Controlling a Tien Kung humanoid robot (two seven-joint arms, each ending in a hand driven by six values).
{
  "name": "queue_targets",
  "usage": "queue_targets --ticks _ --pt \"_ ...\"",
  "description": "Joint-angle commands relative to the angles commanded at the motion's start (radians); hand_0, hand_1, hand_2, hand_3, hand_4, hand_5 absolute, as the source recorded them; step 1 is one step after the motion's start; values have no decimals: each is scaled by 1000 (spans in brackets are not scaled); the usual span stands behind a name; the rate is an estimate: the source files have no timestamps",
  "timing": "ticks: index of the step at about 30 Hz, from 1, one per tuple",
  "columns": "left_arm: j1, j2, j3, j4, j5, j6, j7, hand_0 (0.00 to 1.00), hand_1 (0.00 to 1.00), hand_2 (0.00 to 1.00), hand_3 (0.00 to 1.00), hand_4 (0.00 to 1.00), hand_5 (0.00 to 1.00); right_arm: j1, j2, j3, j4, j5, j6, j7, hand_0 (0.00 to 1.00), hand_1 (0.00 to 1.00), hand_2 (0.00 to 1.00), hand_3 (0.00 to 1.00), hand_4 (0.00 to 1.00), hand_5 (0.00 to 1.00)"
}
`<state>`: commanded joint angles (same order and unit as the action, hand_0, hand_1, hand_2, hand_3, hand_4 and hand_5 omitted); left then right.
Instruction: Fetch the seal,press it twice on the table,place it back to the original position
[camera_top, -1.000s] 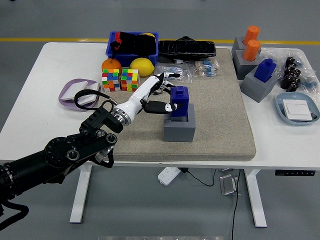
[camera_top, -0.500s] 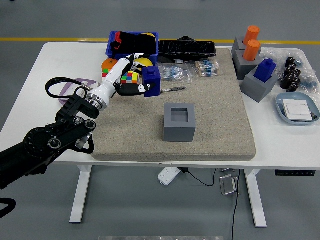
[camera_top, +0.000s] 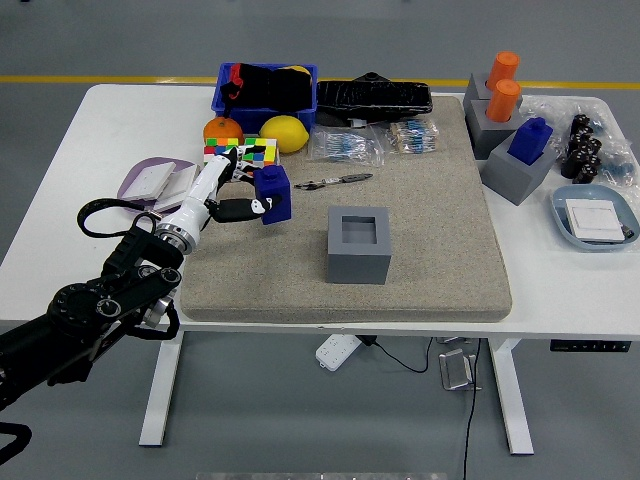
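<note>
Gripping the blue seal (camera_top: 273, 194) in its fingers (camera_top: 240, 208), the left hand (camera_top: 228, 190) has it over the left part of the beige mat (camera_top: 430, 220) on the tabletop (camera_top: 90, 150), well left of the empty grey holder (camera_top: 358, 244), near the colour cubes (camera_top: 240, 153).

Blue seal (camera_top: 273, 194), black-and-white left hand (camera_top: 222, 190) around it. Right of the seal, grey holder (camera_top: 358, 245) on a beige mat (camera_top: 420, 225) over a white table (camera_top: 70, 170). Behind the seal, multicoloured chequered cubes (camera_top: 258, 151), yellow lemon (camera_top: 284, 132), orange fruit (camera_top: 220, 129), blue bin (camera_top: 266, 88). Far right, orange seals (camera_top: 503, 85) and another blue seal (camera_top: 530, 139) in grey blocks (camera_top: 517, 172).
</note>
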<state>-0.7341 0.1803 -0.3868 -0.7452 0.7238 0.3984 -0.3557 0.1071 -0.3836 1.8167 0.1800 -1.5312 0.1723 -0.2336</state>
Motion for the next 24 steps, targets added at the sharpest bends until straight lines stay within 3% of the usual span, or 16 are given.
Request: queue_targets --ticks 11,19,24 --pt "59 -20 31 77 -100 57 -102 825 517 455 829 722 2 1 0 -8 0 -1 1 3 884 746 726 751 859 538" --pt "82 -25 39 74 -112 91 -152 825 517 451 827 723 2 2 1 -16 0 -1 2 5 884 746 726 751 859 538" --pt "85 -29 47 64 -106 95 -157 823 516 447 820 723 2 2 2 -15 0 -2 2 6 884 746 726 751 859 538"
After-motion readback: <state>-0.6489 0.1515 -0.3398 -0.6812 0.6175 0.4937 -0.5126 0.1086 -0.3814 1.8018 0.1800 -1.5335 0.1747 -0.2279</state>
